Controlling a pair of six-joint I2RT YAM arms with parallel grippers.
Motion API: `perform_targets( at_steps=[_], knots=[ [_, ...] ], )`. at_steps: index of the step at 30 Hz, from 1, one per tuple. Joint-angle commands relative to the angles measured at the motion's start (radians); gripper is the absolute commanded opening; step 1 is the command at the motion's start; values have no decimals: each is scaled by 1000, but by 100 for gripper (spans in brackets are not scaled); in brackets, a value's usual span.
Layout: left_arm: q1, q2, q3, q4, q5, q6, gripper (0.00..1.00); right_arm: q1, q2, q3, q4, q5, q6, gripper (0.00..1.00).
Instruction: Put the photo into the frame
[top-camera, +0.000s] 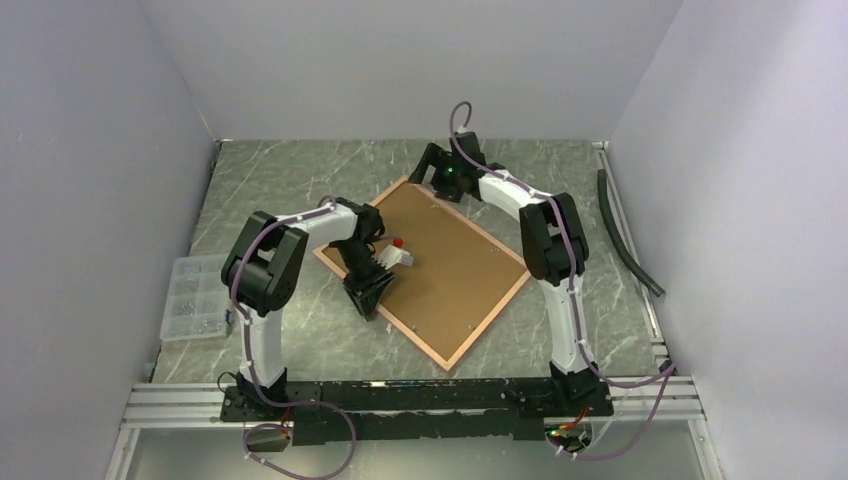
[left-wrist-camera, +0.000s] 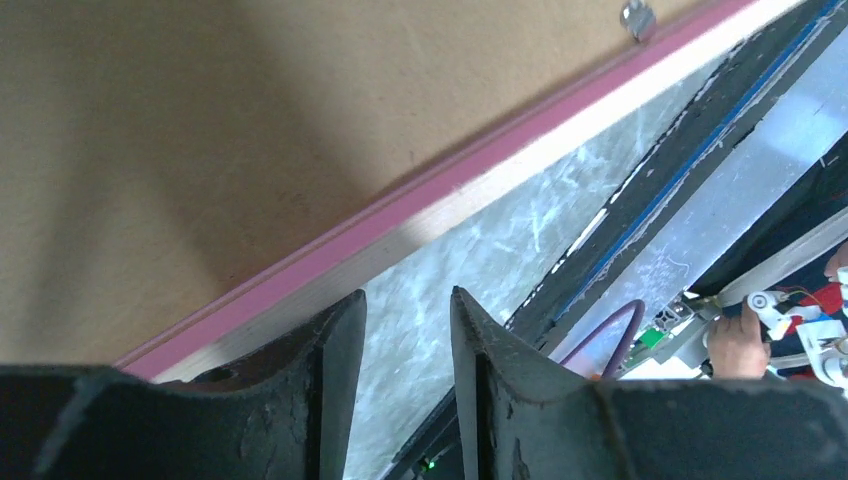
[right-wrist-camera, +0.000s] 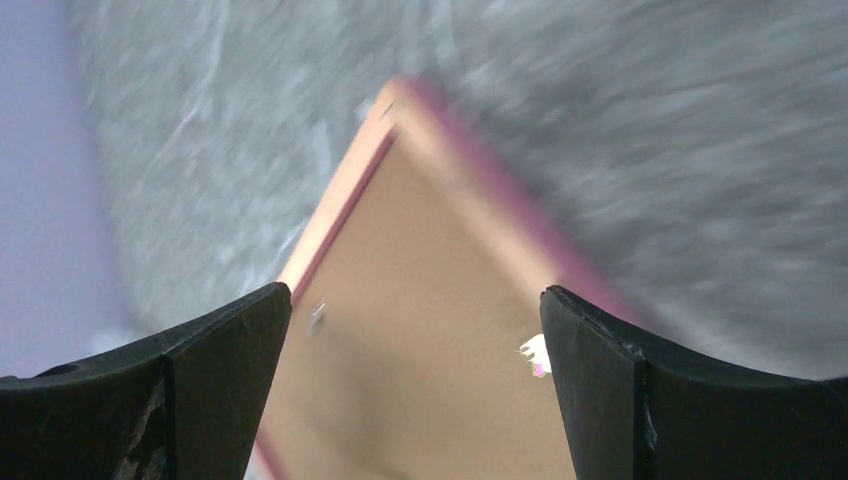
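Brown board filled the middle of the overhead view: the frame (top-camera: 450, 275) lay flat on the grey marbled surface (top-camera: 300, 180), back side up and turned like a diamond, its thin pink border showing all round.

The left tool (top-camera: 368, 303) hung over the frame's lower-left edge, a little left of centre in that view. From the left wrist camera, its two dark fingers (left-wrist-camera: 330, 360) stood at the bottom of the picture with only a narrow gap between them. The marbled surface showed through the gap and nothing was pinched there. The pink edge ran diagonally from lower left to upper right just beyond one finger; whether it touched, I couldn't tell. A small metal clip (left-wrist-camera: 636, 18) sat on the brown back near the top right.

The right tool (right-wrist-camera: 415, 290) hovered at the frame's far corner, upper middle of the overhead view, spread wide and holding nothing. Its own camera was blurred, but the corner showed between the fingers.

A clear compartment box (top-camera: 195, 300) sat at the left edge of the surface, well apart from the frame. A black hose (top-camera: 625, 230) lay along the right wall.
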Motion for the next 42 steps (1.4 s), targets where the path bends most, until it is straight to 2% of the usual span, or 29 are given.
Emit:
perform_targets(
  at_steps=[1, 6, 8, 10, 15, 19, 24, 26, 31, 36, 42],
  knots=[
    [-39, 29, 51, 178, 113, 17, 47, 79, 30, 104, -100, -311, -7, 100],
    [-18, -75, 69, 77, 110, 45, 55, 66, 3, 147, -168, -242, -71, 100],
    [17, -132, 81, 20, 125, 58, 63, 48, -29, 151, -174, -209, -79, 100],
    [78, -173, 108, -46, 143, 86, 74, 28, -68, 150, -182, -176, -82, 100],
    [271, -188, 266, -179, 204, 162, 75, -23, -196, 73, -166, -130, -81, 100],
    [383, -91, 382, -37, 129, 41, 72, -52, -334, -81, -138, -87, -61, 100],
    [467, 145, 567, 131, 148, -155, 50, -60, -481, -291, -139, -69, -56, 100],
    [472, 193, 595, 202, 157, -203, 46, -61, -551, -382, -133, -73, -53, 100],
    [471, 269, 644, 271, 205, -263, 49, -91, -725, -588, -183, -32, -37, 100],
    [466, 307, 618, 294, 202, -277, 61, -222, -908, -834, -205, -90, -3, 100],
    [454, 280, 503, 295, 235, -248, 61, -273, -1017, -908, -331, -67, -37, 100]
  ],
)
